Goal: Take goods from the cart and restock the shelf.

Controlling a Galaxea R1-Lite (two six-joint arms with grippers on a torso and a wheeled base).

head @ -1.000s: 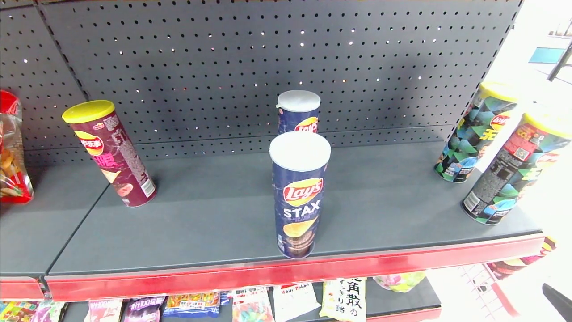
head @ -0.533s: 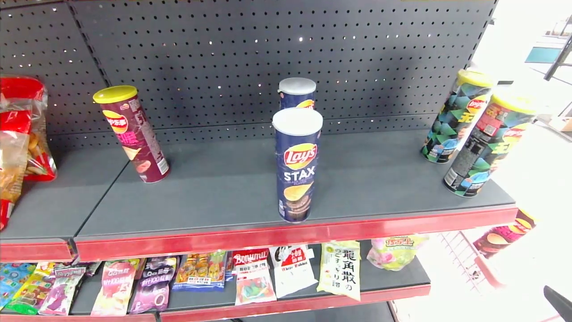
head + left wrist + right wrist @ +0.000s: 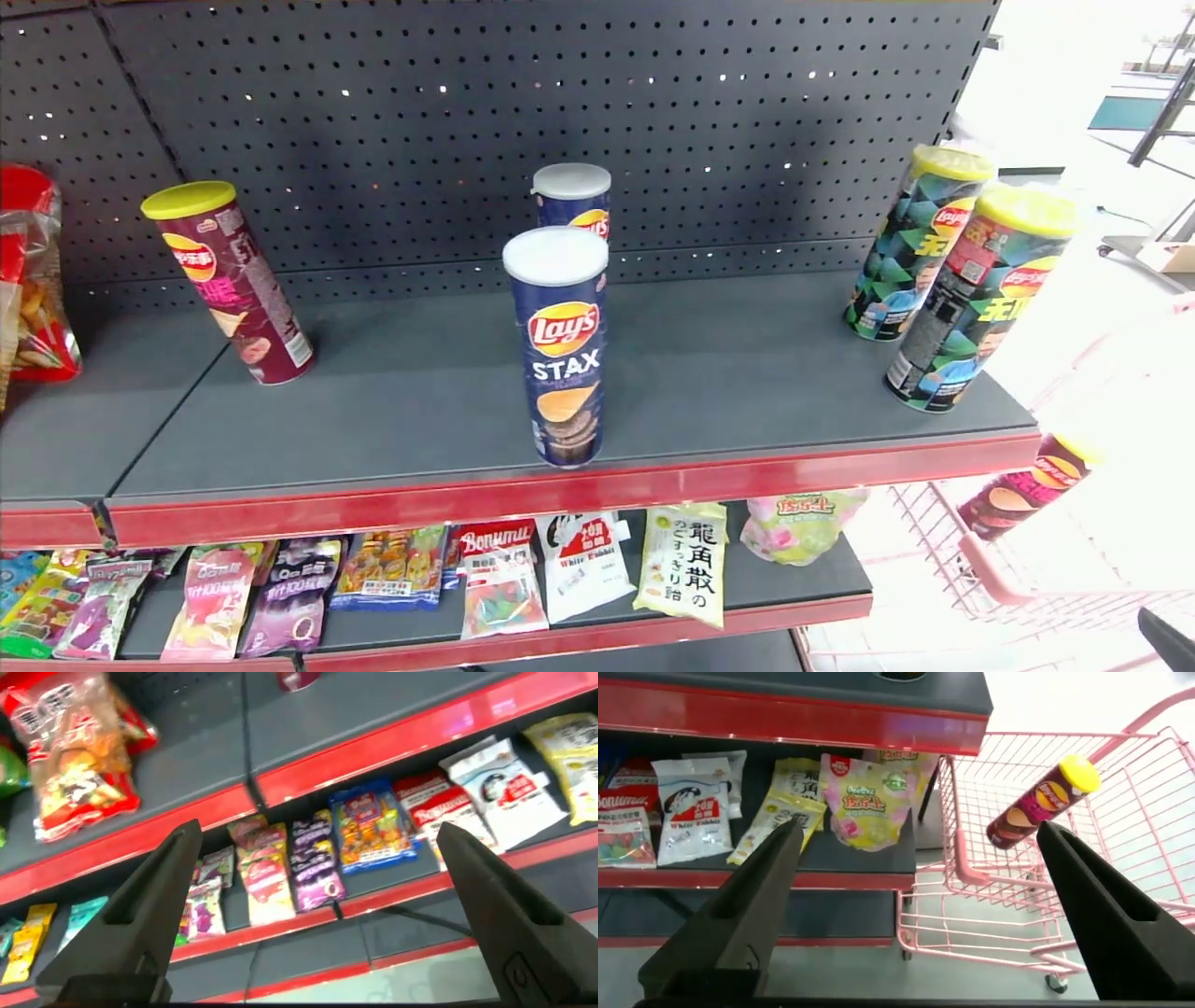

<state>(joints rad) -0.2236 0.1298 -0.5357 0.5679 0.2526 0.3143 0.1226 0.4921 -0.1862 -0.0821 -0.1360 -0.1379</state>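
In the cart [image 3: 985, 574] at 4 o'clock lies a can [image 3: 1022, 485]. Left gripper [image 3: 318, 829] and right gripper [image 3: 920, 826] hang with jaws wide, empty. Reaching in, jaws could snag the wire wall, or the can may roll.

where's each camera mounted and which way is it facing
Head view: on the head, looking forward-down at the shelf.
Left wrist view: on that wrist, facing snack bags between the open left gripper.
Right wrist view: on that wrist, facing the pink cart past the open right gripper.
Shared: head and right wrist both show the cart's maroon can.
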